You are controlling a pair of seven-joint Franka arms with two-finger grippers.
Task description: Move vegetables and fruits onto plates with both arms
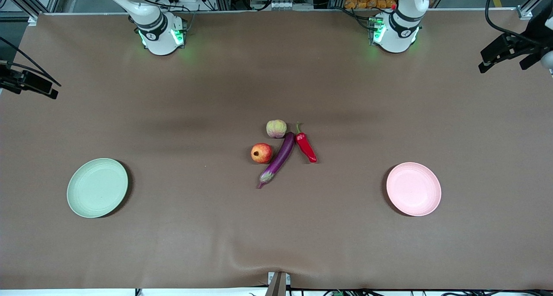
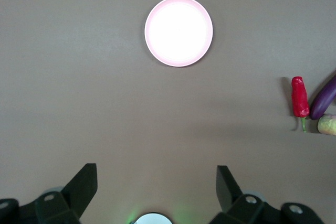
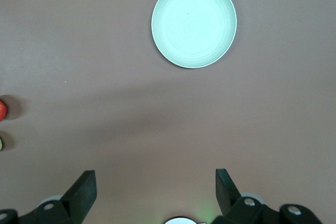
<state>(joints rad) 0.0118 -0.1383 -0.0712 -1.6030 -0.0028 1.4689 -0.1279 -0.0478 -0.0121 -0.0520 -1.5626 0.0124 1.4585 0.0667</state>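
A purple eggplant [image 1: 281,157] lies mid-table, with a red chili pepper [image 1: 306,147] beside it toward the left arm's end. A red-orange pomegranate [image 1: 262,153] and a pale ribbed fruit [image 1: 276,128] lie beside it toward the right arm's end. The green plate [image 1: 97,188] sits at the right arm's end and the pink plate [image 1: 413,189] at the left arm's end; both are empty. My left gripper [image 2: 156,177] is open and empty, high over bare table, seeing the pink plate [image 2: 179,31], chili [image 2: 300,96] and eggplant [image 2: 325,98]. My right gripper [image 3: 155,179] is open and empty, seeing the green plate [image 3: 193,23] and the pomegranate's edge [image 3: 2,109].
The arm bases [image 1: 160,32] [image 1: 395,30] stand at the table's edge farthest from the front camera. Black grippers reach in at both ends [image 1: 30,83] [image 1: 514,47]. A brown mat [image 1: 276,227] covers the table, slightly rippled at the near edge.
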